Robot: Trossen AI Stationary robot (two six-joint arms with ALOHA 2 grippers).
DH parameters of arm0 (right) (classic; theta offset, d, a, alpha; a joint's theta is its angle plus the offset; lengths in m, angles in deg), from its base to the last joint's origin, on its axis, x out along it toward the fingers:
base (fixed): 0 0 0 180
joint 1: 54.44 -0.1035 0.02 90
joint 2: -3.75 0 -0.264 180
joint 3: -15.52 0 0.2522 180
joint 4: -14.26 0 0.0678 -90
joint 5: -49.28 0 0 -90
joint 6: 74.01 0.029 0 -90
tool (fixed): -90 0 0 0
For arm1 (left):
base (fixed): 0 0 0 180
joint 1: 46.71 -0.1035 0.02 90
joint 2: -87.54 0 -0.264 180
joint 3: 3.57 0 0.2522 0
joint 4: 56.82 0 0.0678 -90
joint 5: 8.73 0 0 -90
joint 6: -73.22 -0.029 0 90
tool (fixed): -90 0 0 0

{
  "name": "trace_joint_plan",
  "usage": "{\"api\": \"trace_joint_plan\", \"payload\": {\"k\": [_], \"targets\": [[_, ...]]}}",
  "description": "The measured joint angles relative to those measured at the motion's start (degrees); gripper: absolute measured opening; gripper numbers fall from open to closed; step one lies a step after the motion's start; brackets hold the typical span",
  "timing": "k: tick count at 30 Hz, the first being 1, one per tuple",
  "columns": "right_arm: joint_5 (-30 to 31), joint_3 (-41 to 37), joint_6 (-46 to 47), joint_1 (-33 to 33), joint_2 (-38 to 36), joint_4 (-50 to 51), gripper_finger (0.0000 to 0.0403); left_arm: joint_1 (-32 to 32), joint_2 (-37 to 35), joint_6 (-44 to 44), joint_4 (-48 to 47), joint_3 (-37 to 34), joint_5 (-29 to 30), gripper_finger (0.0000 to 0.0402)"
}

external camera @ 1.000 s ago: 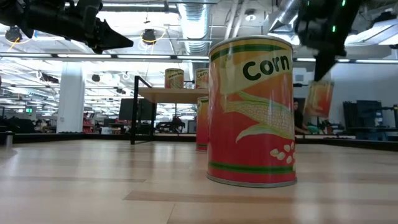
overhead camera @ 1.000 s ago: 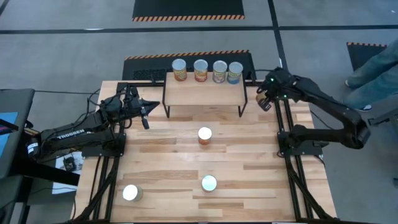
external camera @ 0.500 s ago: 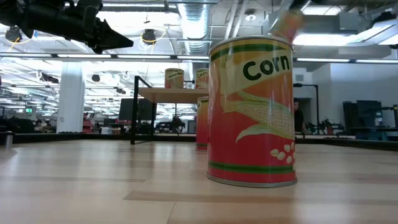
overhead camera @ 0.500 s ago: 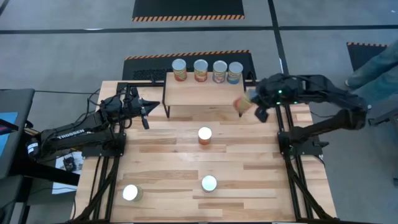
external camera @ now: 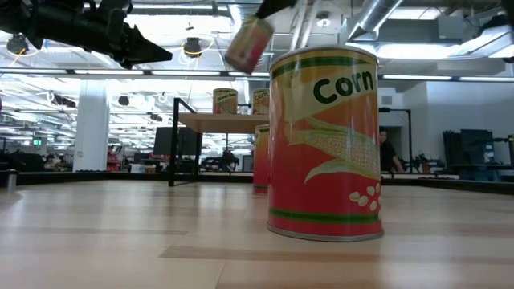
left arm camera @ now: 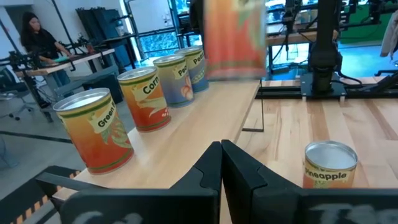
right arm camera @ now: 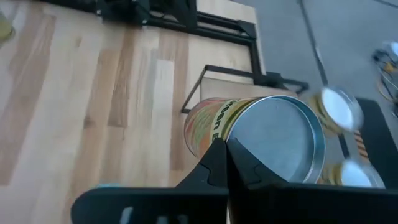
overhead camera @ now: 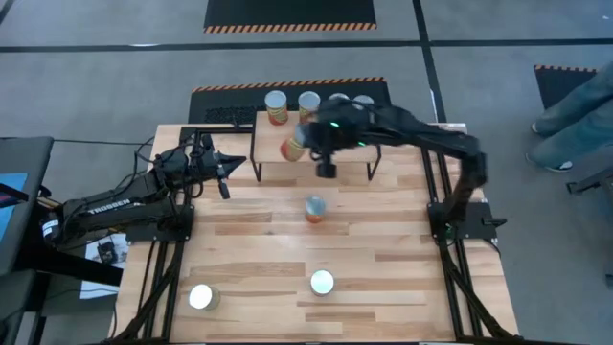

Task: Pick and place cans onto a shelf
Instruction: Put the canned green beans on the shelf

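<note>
Tilted can [overhead camera: 293, 148] pinched in right gripper [overhead camera: 308, 144] jaws, above shelf [overhead camera: 316, 149].

Eight cans [overhead camera: 322, 282], one shelf [overhead camera: 351, 147], and two arms are on the table [overhead camera: 383, 249].

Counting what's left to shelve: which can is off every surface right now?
The can in the right gripper, tilted above the shelf; the others stand on shelf or table.

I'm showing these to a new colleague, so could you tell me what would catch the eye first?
The right gripper carries a tilted orange-labelled tin can in the air above the small light-wood shelf on black legs. In the low view, a big red-and-orange Corn can stands close on the slatted wooden table.
</note>
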Motion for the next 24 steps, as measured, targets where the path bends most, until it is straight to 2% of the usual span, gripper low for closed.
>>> {"api": "trace_joint_plan", "payload": {"k": [3, 7, 11, 24], "targets": [[-2.6, 7.1, -4.8, 2.3, 6.9, 1.8, 0.0003, 0.0, 0.0, 0.0, 0.0, 0.0, 0.0, 0.0], [-3.0, 15.1, -11.4, 4.7, 14.3, 4.0, 0.0004, 0.0, 0.0, 0.0, 0.0, 0.0, 0.0, 0.0], [-3.5, 14.2, -16.1, 6.3, 16.4, 2.0, 0.0005, 0.0, 0.0, 0.0, 0.0, 0.0, 0.0, 0.0], [-4.8, 14.4, -17.9, 7.8, 19.8, -1.3, 0.0007, 0.1, 0.0, -0.2, 0.2, 0.0, -0.1, 0.0]]}}
